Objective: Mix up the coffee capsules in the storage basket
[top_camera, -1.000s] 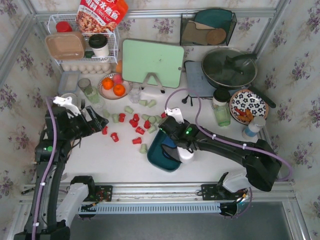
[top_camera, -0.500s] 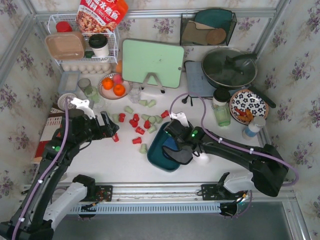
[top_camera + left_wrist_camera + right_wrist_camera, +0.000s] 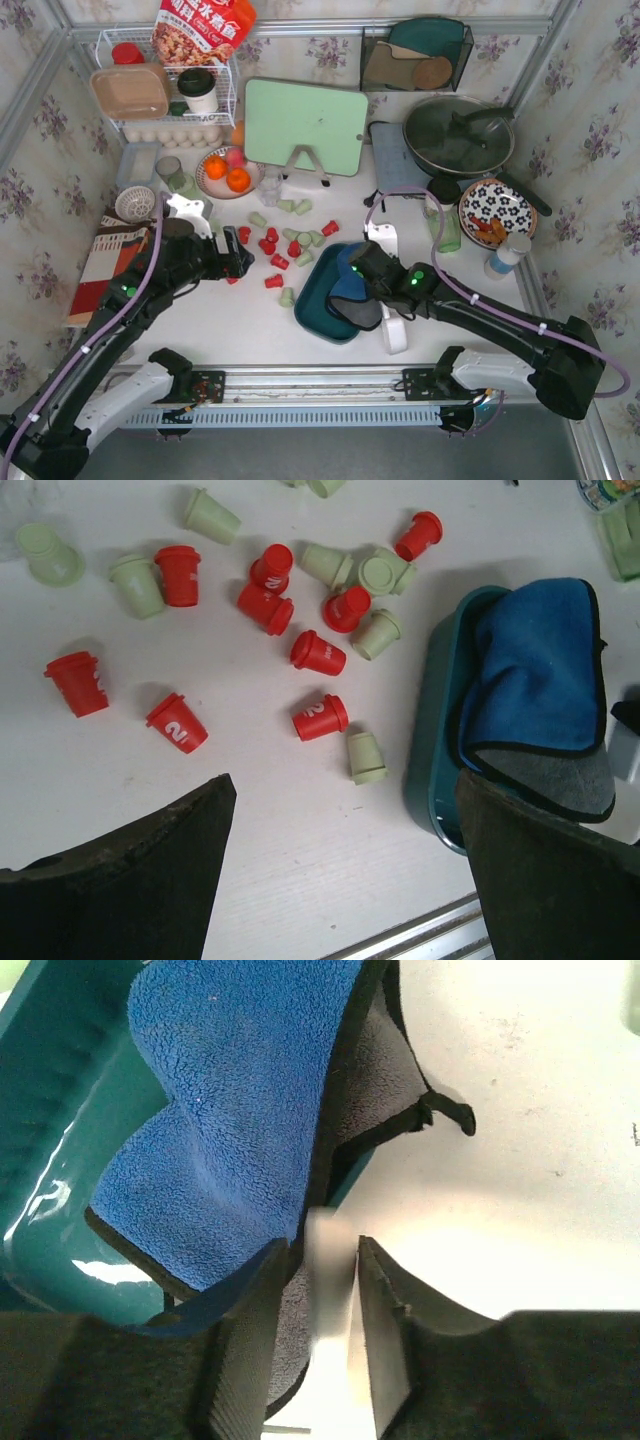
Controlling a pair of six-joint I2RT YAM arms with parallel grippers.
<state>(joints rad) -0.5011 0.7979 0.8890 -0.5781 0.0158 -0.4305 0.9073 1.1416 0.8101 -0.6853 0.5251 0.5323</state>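
White worktop (image 3: 230, 320) runs beneath both my arms. My left fingers (image 3: 130, 880) stand wide apart, gripping nothing, above the red and pale green coffee capsules (image 3: 320, 717) scattered on the worktop left of the storage basket (image 3: 430, 770). My right fingers (image 3: 250, 1340) sit nearly together at the edge of a blue cloth (image 3: 240, 1110) lying in the basket; whether they pinch it, I cannot tell.

We count nine red capsules (image 3: 318, 652) in the left wrist view, at least eight pale green capsules (image 3: 365, 757) scattered among them, one teal basket (image 3: 430, 740), one blue cloth (image 3: 535, 670) inside it, two oranges (image 3: 238, 179), one flowered plate (image 3: 497, 205), one green cutting board (image 3: 305, 125)
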